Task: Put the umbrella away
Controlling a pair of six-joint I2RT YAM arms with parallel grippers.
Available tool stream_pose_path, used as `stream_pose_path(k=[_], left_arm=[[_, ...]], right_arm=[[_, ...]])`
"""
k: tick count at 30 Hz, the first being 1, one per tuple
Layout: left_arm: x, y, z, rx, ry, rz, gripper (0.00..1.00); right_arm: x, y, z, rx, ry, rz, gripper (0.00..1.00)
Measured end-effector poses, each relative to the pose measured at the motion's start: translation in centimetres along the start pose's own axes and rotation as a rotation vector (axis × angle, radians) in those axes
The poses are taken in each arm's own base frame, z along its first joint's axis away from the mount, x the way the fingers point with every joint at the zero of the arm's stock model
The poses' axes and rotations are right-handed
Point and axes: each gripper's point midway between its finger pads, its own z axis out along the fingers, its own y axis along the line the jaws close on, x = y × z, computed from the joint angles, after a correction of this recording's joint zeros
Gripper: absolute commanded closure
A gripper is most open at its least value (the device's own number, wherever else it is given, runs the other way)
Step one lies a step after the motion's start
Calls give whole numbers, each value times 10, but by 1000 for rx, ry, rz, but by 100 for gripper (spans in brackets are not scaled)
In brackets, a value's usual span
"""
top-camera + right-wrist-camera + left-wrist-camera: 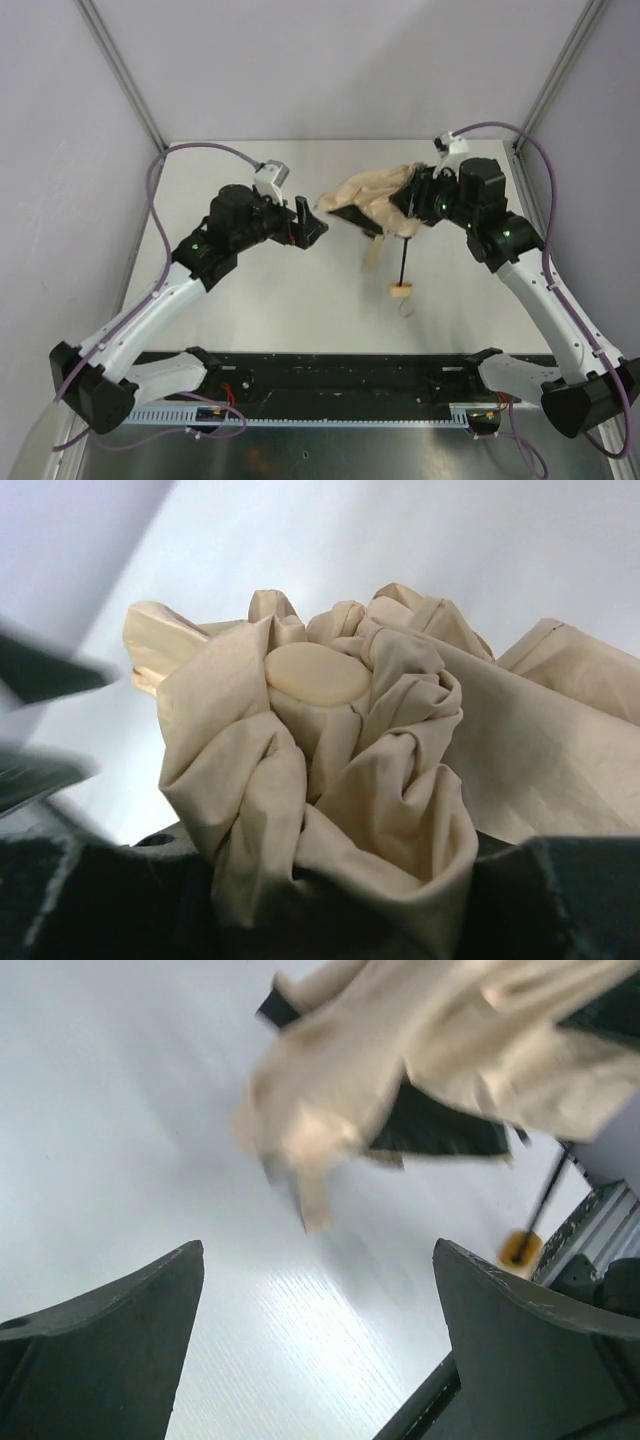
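The right tool (413, 205) is clamped on the bunched beige cloth of the umbrella (365, 195), which is near the far edge of the surface (250, 300), right of centre, its handle (401, 290) pointing toward the near edge, while the left tool (305, 225) hovers just beside the cloth with its fingers apart.

Bright, even light from above; white worktop (300, 290) glares softly, shadows faint. Top view sharp. Left wrist view smeared: umbrella (450, 1030) fabric motion-blurred, left pincer (318, 1250) dark, soft-edged. Right wrist view crisp on fabric folds, left edge blurred, bottom sunk in shadow.
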Motion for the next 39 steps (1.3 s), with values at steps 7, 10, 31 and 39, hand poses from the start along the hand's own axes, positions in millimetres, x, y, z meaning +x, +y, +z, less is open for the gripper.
stream_pose_path(k=[7, 10, 31, 39], left_arm=[[-40, -15, -35, 15, -136, 23, 1], [-42, -17, -42, 21, -154, 22, 1], [69, 63, -60, -281, -137, -332, 2], [101, 79, -63, -356, -112, -443, 7]], right_arm=[[-97, -102, -14, 626, -218, -277, 100], [-140, -133, -27, 860, -289, -443, 100], [203, -52, 215, 416, 526, -1340, 100], [251, -24, 208, 176, 669, -1240, 100]])
